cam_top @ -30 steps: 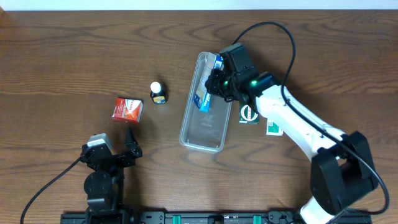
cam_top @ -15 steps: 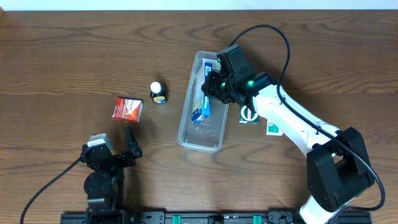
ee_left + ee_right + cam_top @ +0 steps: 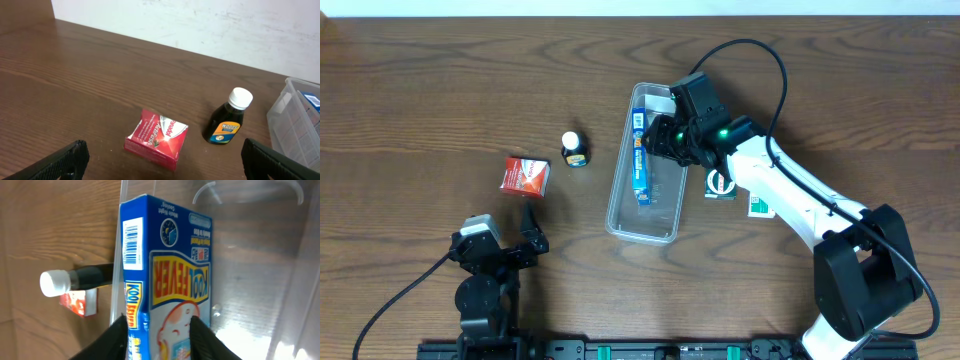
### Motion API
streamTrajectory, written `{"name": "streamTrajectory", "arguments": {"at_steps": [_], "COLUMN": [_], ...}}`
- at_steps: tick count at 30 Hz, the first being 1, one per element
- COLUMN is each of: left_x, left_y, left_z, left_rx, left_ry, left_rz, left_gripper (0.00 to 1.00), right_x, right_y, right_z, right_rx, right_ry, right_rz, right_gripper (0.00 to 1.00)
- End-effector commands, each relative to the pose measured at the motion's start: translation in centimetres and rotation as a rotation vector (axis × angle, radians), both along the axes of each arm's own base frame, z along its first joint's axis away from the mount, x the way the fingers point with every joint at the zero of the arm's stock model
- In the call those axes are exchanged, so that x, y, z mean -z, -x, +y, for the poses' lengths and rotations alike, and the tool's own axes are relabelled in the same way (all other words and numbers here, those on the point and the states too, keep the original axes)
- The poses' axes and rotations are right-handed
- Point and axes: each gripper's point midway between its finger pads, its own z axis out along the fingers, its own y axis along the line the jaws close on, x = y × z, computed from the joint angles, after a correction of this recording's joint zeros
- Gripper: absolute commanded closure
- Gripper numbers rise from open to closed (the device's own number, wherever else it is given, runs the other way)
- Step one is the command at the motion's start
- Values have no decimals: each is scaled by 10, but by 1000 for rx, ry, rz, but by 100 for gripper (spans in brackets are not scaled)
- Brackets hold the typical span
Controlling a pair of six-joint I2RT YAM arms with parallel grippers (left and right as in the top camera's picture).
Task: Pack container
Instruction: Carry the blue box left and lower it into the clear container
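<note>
The clear container (image 3: 662, 212) lies lengthwise in the middle of the table. It also shows in the right wrist view (image 3: 260, 280) and at the right edge of the left wrist view (image 3: 295, 125). A blue "Kool Fever" box (image 3: 639, 160) stands on its edge inside the container along the left wall. My right gripper (image 3: 665, 135) is over the container's far end. Its fingers (image 3: 159, 337) are open above the blue box (image 3: 170, 275). My left gripper (image 3: 533, 228) is open and empty near the table's front (image 3: 164, 172).
A red box (image 3: 526, 174) (image 3: 157, 137) and a small dark bottle with a white cap (image 3: 574, 150) (image 3: 227, 122) sit left of the container. Two green-and-white boxes (image 3: 721, 184) (image 3: 760, 206) lie right of it, beside my right arm.
The right gripper has swung the blue box from a slanted pose to lie along the container's left wall, lower in the tub. The container slid slightly left. The left arm has not moved.
</note>
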Motion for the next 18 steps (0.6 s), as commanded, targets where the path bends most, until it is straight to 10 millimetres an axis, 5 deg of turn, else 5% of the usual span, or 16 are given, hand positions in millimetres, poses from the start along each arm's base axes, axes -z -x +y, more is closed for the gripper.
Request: {"name": "streamTrajectory", "arguments": {"at_steps": [1,7,18], "left_x": [14,14,14], "left_y": [2,2,2], "left_z": [2,2,2], "left_rx": [-5,-5,-5], "left_ry": [-8,-8,-8], "left_rz": [45,45,45], "left_gripper": [2,2,2], "right_x": [-20,-47,-15], "right_y": [-6,-10,3], "right_z": [-6,3,38], "right_rx": [-33,-157,-351], "right_ry": [36,58,57], "right_rz": [-107,-267,-280], "right_gripper": [69,99,99]}}
